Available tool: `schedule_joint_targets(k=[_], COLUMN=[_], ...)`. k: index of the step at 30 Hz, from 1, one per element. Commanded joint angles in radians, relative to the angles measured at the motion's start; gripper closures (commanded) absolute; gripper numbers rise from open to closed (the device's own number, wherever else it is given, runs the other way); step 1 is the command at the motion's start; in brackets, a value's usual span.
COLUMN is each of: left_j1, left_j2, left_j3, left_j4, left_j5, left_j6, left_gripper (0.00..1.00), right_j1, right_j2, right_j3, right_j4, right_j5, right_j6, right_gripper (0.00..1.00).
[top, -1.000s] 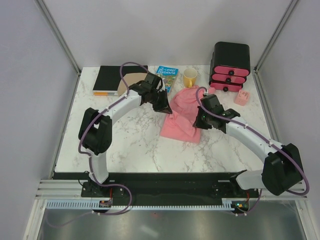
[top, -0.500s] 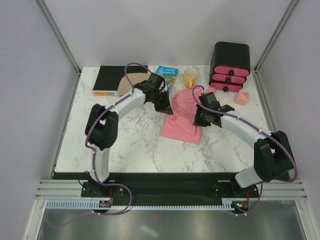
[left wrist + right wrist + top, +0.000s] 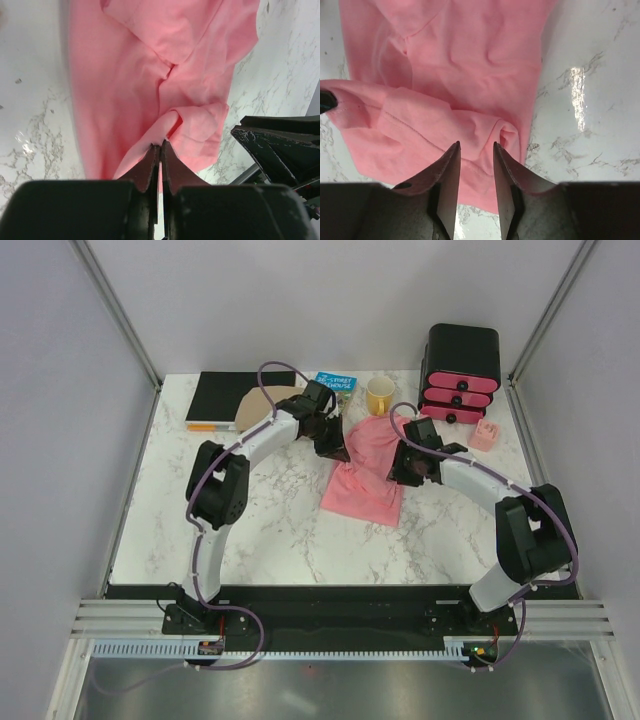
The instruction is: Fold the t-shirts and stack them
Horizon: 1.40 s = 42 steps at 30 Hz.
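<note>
A salmon-pink t-shirt [image 3: 362, 495] lies crumpled mid-table, a fold of it between my two grippers. My left gripper [image 3: 335, 445] is at the shirt's far left edge. In the left wrist view it [image 3: 160, 145] is shut on a pinched fold of the t-shirt [image 3: 150, 75]. My right gripper [image 3: 402, 465] is at the shirt's right side. In the right wrist view its jaws [image 3: 476, 145] stand apart over a hemmed fold of the t-shirt [image 3: 470, 65], with nothing held between them.
At the back stand a black notebook [image 3: 215, 400], a tan disc [image 3: 250, 408], a blue book [image 3: 335, 382], a yellow mug [image 3: 380, 395] and a black box with pink drawer fronts [image 3: 462, 375]. A small pink object [image 3: 484, 435] sits near the right edge.
Both grippers have moved toward the back of the table and closer to the shirt's far end. The fold between them has been lowered onto the shirt.
</note>
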Motion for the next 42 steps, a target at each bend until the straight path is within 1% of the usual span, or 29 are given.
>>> schedule_joint_targets(k=[1,2,4,5,7,8,10,13,16,18,20,21,22,25,28,31,36,42], left_j1=[0.021,0.024,0.028,0.031,0.033,0.035,0.035,0.036,0.044,0.048,0.048,0.048,0.047,0.045,0.033,0.018,-0.011,-0.045], left_j2=[0.037,0.042,0.056,0.073,0.088,0.099,0.106,0.108,0.084,0.032,-0.019,-0.042,-0.092,-0.157,-0.174,-0.179,-0.176,-0.153], left_j3=[0.090,0.107,0.130,0.138,0.162,0.167,0.172,0.172,0.149,0.113,0.026,-0.006,-0.072,-0.182,-0.241,-0.267,-0.278,-0.281], left_j4=[-0.002,-0.004,-0.008,-0.009,-0.016,-0.019,-0.021,-0.025,-0.038,-0.042,-0.044,-0.042,-0.042,-0.030,-0.024,-0.022,-0.016,-0.015], left_j5=[0.029,0.029,0.040,0.046,0.075,0.081,0.098,0.110,0.094,0.083,0.049,0.045,0.034,0.029,0.020,0.011,-0.005,-0.018], left_j6=[-0.010,-0.009,-0.013,-0.015,-0.017,-0.017,-0.018,-0.009,0.000,0.025,0.043,0.061,0.068,0.092,0.114,0.118,0.125,0.135], left_gripper=[0.93,0.90,0.89,0.86,0.80,0.72,0.65,0.61,0.61,0.61,0.61,0.61,0.60,0.60,0.61,0.64,0.65,0.68], right_j1=[-0.030,-0.033,-0.044,-0.045,-0.050,-0.050,-0.053,-0.056,-0.058,-0.058,-0.055,-0.050,-0.049,-0.036,-0.013,0.017,0.082,0.117], right_j2=[0.011,0.012,0.017,0.021,0.026,0.023,0.020,0.015,0.000,-0.009,-0.031,-0.040,-0.063,-0.089,-0.103,-0.101,-0.068,-0.042], right_j3=[0.040,0.035,0.034,0.037,0.044,0.044,0.044,0.044,0.051,0.054,0.052,0.046,0.040,0.003,-0.044,-0.078,-0.111,-0.127], right_j4=[0.060,0.066,0.081,0.083,0.083,0.083,0.083,0.083,0.081,0.063,0.019,0.006,-0.004,-0.044,-0.054,-0.061,-0.066,-0.063], right_j5=[0.004,0.006,0.006,-0.031,-0.048,-0.063,-0.072,-0.086,-0.121,-0.159,-0.170,-0.172,-0.177,-0.204,-0.213,-0.210,-0.186,-0.140], right_j6=[0.061,0.065,0.067,0.065,0.050,0.047,0.041,0.036,0.016,-0.018,-0.066,-0.083,-0.096,-0.128,-0.130,-0.127,-0.120,-0.113], right_gripper=[0.60,0.60,0.60,0.60,0.60,0.59,0.56,0.53,0.52,0.52,0.52,0.52,0.52,0.51,0.51,0.52,0.53,0.54])
